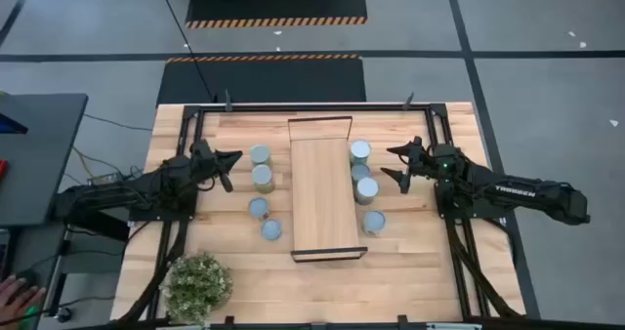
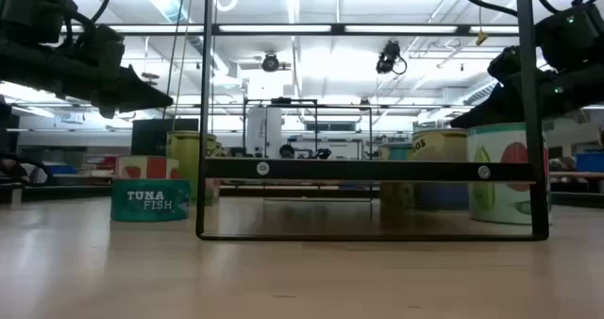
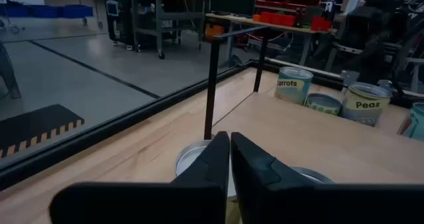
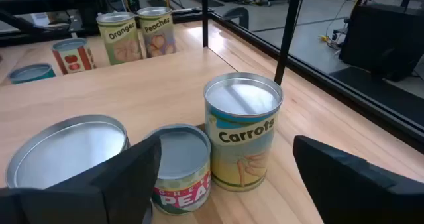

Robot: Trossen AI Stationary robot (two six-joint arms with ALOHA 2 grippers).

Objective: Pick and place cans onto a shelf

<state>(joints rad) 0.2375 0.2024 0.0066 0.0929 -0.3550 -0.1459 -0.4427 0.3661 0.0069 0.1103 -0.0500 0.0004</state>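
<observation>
Metal cylindrical cans [image 1: 366,189] flank smooth rectangular light-wood shelf [image 1: 324,195].

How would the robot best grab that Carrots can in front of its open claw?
Probably by its round sides, fingers coming down from above to straddle it. The Carrots can stands upright, a shorter Peas can close beside it, so the open right gripper should close across the free sides.
</observation>
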